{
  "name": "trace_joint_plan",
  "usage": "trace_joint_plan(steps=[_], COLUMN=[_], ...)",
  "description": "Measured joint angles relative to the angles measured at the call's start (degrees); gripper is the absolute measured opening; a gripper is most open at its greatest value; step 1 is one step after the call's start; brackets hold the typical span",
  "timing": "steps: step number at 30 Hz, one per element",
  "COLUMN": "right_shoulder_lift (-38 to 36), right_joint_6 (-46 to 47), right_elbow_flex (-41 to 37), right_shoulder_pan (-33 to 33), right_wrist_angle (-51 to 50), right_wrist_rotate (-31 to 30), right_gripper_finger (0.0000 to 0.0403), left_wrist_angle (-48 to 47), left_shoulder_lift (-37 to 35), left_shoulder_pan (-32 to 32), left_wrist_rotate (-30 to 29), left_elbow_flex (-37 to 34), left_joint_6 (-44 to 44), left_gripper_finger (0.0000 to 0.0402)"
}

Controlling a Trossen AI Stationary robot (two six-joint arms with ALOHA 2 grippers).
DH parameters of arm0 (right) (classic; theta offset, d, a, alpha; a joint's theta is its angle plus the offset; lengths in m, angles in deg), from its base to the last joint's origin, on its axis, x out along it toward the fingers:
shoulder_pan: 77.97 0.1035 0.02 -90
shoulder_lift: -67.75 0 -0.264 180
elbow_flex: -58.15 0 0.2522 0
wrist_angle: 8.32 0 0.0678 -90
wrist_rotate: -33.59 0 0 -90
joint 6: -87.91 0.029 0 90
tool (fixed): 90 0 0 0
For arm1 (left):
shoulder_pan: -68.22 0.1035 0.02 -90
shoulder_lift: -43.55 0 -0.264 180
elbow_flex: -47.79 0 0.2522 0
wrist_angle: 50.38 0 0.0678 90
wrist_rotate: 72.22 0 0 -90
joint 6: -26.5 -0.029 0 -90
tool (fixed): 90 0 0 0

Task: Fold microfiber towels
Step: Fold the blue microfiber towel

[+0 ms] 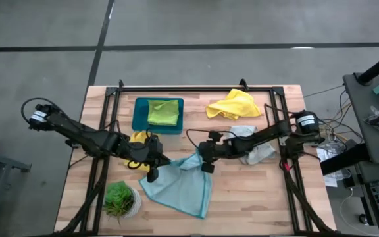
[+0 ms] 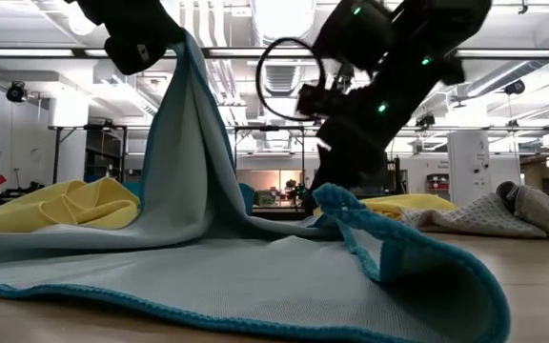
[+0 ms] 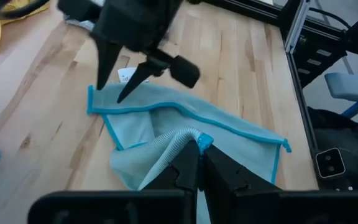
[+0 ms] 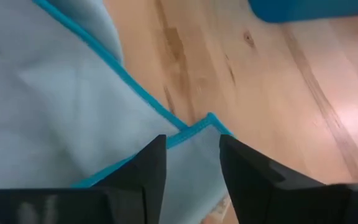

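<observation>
A robotics lab — beyond the wooden table [image 1: 242, 191] stretch ceiling strip lights [image 2: 503, 52], white cabinets [image 2: 467, 162] and equipment racks [image 2: 74, 152]; beside it, a cabled workbench [image 1: 374, 99].

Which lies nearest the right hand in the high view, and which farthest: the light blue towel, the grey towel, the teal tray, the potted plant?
From the right hand:
1. Light blue towel, directly under it, mid-table.
2. Grey towel, just beyond, on the right arm's side.
3. Teal tray, at the far edge, toward the left arm's side.
4. Potted plant, near corner on the left arm's side.
</observation>
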Motion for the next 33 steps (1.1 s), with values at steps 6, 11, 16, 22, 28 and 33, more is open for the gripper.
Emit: trace_joint_plan(steps=[6, 11, 16, 22, 28, 33], right_shoulder_lift=[0.92, 0.95, 0.95, 0.95, 0.95, 0.95], right_joint_6=[-2.75, -5.31, -6.66, -7.44, -7.67, -7.82], right_elbow_flex=[0.18, -1.00, -2.62, -3.37, -4.16, -5.10], right_shoulder_pan=[-3.36, -5.90, -6.83, -7.00, -7.34, -7.30], right_wrist_angle=[1.32, 4.20, 5.95, 6.00, 7.37, 7.05], right_wrist_rotate=[2.43, 7.26, 9.84, 10.09, 11.48, 11.22], right_gripper_finger=[0.0146, 0.0144, 0.0139, 0.0118, 0.0075, 0.0018], left_wrist_angle=[0.04, 0.01, 0.03, 0.47, 1.25, 1.12], left_shoulder_lift=[0.00, 0.00, 0.00, 0.00, 0.00, 0.00], left_shoulder_pan=[-0.05, -0.06, -0.10, -0.10, -0.08, -0.08], left_wrist_rotate=[0.00, -0.18, -0.35, -0.35, -0.35, -0.35], left_elbow_flex=[-0.01, -0.18, -0.63, -0.76, -0.76, -0.76], left_joint_6=[-0.01, -0.04, -0.01, 0.02, -0.01, -0.04], left_gripper_finger=[0.0000, 0.0000, 0.0000, 0.0000, 0.0000, 0.0000])
